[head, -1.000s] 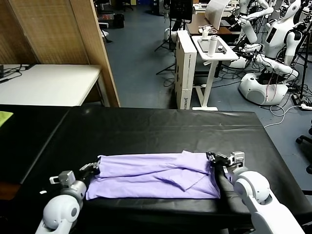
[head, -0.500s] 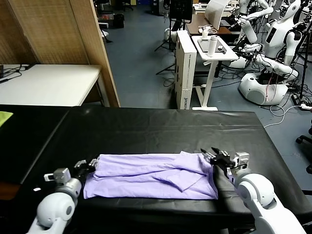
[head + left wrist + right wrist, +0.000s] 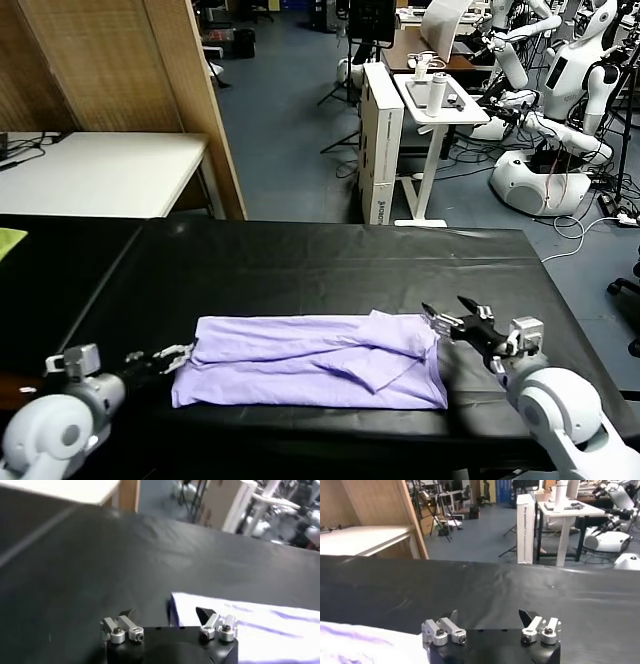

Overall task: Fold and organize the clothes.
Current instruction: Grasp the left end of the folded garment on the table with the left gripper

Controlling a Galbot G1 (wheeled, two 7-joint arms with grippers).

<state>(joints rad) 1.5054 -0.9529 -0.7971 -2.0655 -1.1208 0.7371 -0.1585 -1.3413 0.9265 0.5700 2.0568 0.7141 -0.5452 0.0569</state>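
Cardboard box [image 3: 380,140] and white cart [image 3: 437,120] stand beyond table [image 3: 330,265].

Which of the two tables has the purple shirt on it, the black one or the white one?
The black table, right before the robot: the shirt lies folded flat near its front edge. The white table stands farther back on the left, without it.

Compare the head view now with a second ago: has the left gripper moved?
Yes. The left gripper has pulled back off the T-shirt, toward the robot's left and the near edge of the black table, and now stands open beside the shirt's end.
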